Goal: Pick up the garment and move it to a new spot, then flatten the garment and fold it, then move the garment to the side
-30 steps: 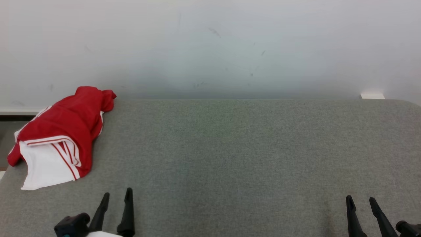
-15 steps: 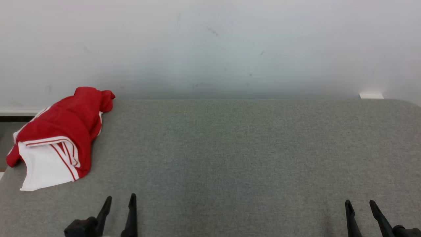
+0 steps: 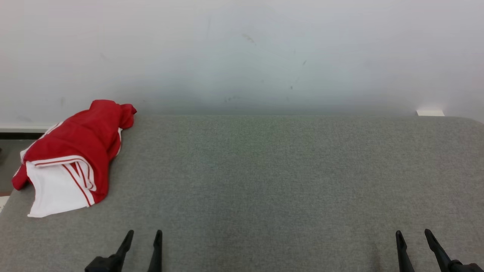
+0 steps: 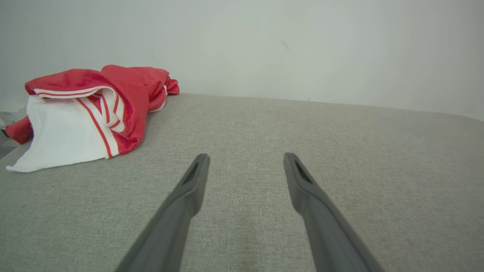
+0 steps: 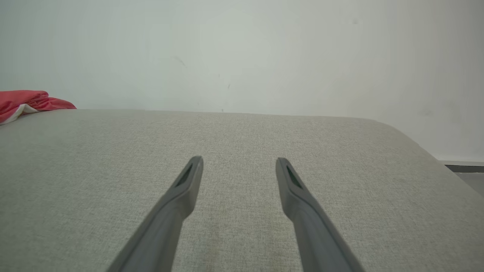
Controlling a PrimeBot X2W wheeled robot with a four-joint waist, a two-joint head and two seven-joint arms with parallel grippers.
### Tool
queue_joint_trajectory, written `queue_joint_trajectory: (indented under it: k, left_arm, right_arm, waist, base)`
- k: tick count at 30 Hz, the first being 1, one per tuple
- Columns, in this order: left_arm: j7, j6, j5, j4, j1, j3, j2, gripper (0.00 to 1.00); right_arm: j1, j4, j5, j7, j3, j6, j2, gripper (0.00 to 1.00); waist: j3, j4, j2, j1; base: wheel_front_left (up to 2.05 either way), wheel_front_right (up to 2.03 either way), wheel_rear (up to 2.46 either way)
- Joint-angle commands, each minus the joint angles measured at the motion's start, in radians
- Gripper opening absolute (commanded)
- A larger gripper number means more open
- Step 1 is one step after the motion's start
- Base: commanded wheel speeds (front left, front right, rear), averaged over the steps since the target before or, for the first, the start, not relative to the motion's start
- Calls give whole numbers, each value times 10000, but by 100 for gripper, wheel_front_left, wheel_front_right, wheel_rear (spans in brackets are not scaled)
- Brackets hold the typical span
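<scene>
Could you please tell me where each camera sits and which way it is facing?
Head view: on the robot's head, facing forward and down at the grey table and white wall; left gripper and right gripper at the bottom, open.
Left wrist view: on the left wrist, looking along its spread fingers across the table, garment ahead-left.
Right wrist view: on the right wrist, looking along its spread fingers across the table to the wall.
Shared: both wrist views catch the garment at left.

wall: plain white, faint scuffs | table: grey fabric top, against wall | floor: dim, far left
</scene>
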Motion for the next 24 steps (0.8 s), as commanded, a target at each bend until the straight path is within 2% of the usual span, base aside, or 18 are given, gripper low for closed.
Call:
queue_joint_trajectory:
  k: [1, 12, 15, 18, 24]
  left_arm:
    - [-121, -4, 294, 20, 141, 5, 58, 100]
    - [-269, -19, 1021, 51, 123, -39, 13, 100]
    - [-259, -58, 983, 90, 33, -36, 2, 100]
    - [-256, -36, 975, 86, -12, -61, -28, 100]
    - [-250, -31, 894, 58, 102, -46, -65, 100]
  right_arm:
    - [116, -40, -224, -124, -2, -19, -54, 100]
    - [208, -71, -817, -278, 77, -21, -65, 100]
    - [208, -80, -683, -270, 44, -21, -33, 100]
    - [275, -74, -613, -270, 42, -21, -16, 100]
    - [314, -19, -556, -268, 242, -21, 47, 100]
  waist:
    - [-4, 18, 0, 0]
    - [54, 98, 0, 0]
    - [68, 248, 0, 0]
    - [71, 585, 0, 0]
    - [43, 1702, 0, 0]
  base:
    - [0, 0, 0]
    - [0, 0, 0]
    - [0, 0, 0]
    - [0, 0, 0]
    - [0, 0, 0]
